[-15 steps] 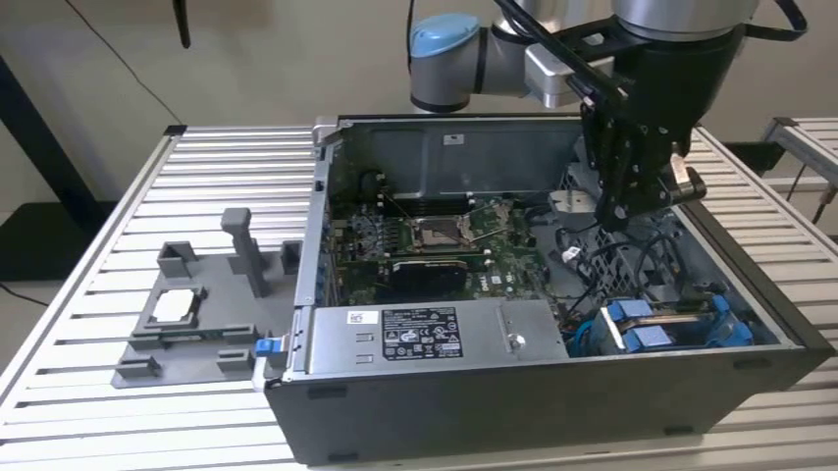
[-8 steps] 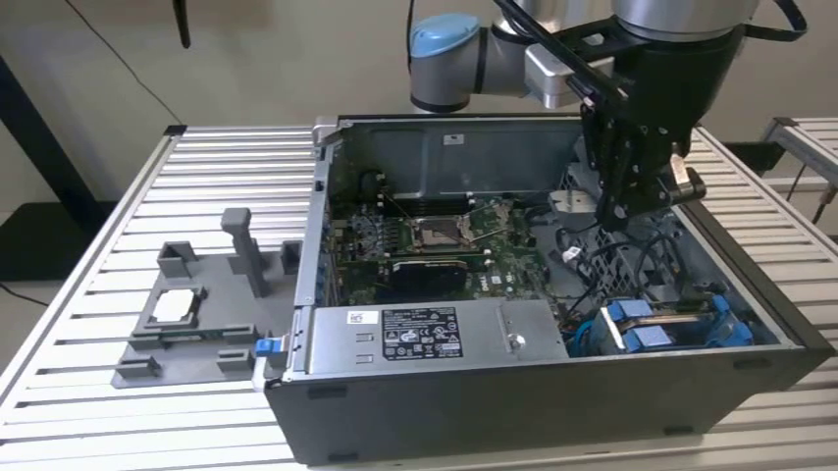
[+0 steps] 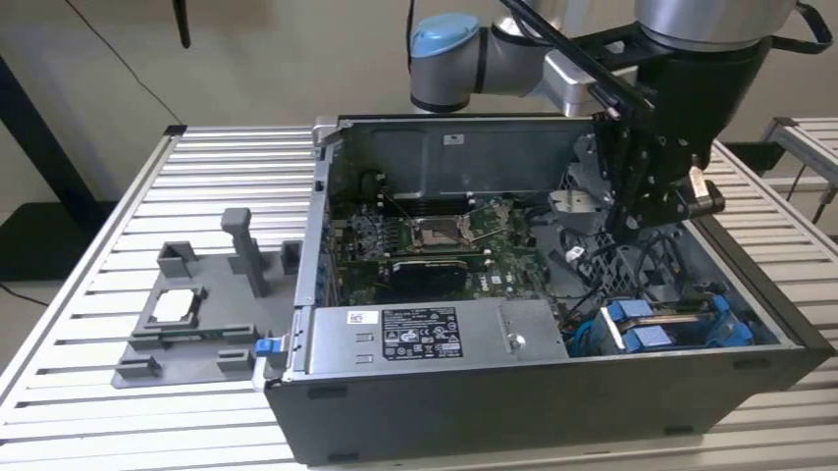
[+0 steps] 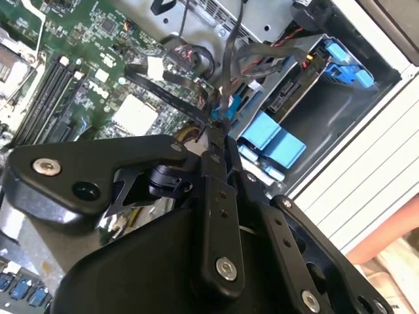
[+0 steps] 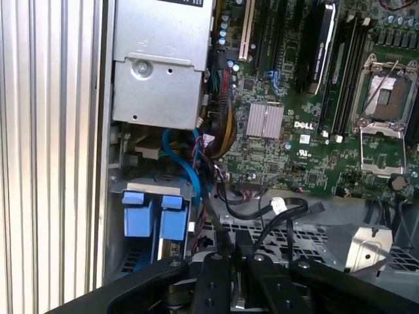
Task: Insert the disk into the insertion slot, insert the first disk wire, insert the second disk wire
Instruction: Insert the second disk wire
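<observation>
The disk [image 3: 651, 337], in its bright blue carrier, sits inside the insertion slot [image 5: 150, 185] at the case's front corner on the exterior view's right. Its blue end tabs [image 5: 147, 216] [image 4: 272, 140] face out of the grey cage. My gripper [image 3: 635, 224] hangs inside the open computer case, above the tangle of cables behind the slot. In both wrist views the black fingers [image 4: 219, 140] [image 5: 220, 252] are pressed together on a thin black disk wire [image 4: 226, 78] [image 5: 211, 219].
The grey labelled power-supply box [image 3: 419, 334] fills the case's front beside the slot. The green motherboard [image 3: 433, 240] lies further in, with loose black and blue cables [image 5: 262, 206] over it. A grey fixture [image 3: 196, 314] stands on the slatted table at the exterior view's left.
</observation>
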